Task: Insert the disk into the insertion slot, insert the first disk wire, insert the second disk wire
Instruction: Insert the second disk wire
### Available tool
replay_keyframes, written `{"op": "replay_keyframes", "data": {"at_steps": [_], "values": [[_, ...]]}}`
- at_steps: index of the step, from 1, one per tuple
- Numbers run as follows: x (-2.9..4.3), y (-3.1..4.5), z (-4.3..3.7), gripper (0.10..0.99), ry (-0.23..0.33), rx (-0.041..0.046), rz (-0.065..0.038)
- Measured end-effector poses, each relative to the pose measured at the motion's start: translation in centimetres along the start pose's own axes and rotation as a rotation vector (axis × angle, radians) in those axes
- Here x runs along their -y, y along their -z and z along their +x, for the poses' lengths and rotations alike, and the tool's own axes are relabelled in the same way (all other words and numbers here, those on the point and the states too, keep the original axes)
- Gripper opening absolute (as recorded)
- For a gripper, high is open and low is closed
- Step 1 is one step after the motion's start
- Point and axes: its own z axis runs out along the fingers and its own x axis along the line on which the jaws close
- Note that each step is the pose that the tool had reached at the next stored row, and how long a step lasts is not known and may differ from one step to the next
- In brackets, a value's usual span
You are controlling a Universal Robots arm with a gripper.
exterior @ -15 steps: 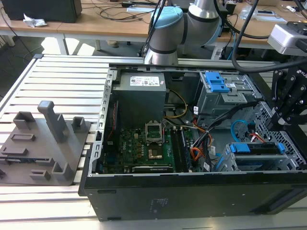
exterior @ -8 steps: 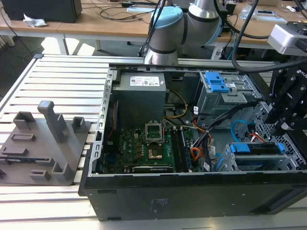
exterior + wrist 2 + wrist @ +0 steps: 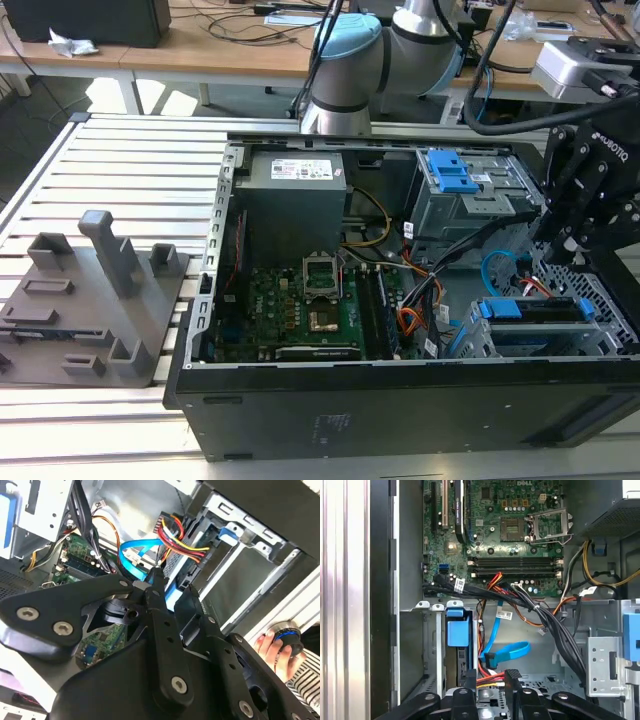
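Blue-framed disk [image 3: 530, 310] lies in slot [image 3: 472, 338], near gripper [image 3: 552, 255].

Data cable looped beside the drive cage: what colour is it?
The data cable is bright blue; the first wrist view shows it best.

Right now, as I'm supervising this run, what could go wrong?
The blue cable loops right by the gripper and could snag. The red and yellow wires bunch close to it too and might get pulled. A hand holds something well outside the case, not too close.
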Motion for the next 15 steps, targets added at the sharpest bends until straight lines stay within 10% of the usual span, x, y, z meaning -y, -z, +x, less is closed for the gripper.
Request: {"op": "replay_keyframes", "data": {"at_steps": [10, 15], "values": [[-1.41, -1.70, -0.10, 0.361, 0.086, -0.0040, 0.004], [-1.40, -1.96, -0.10, 0.361, 0.093, -0.0234, 0.004]]}}
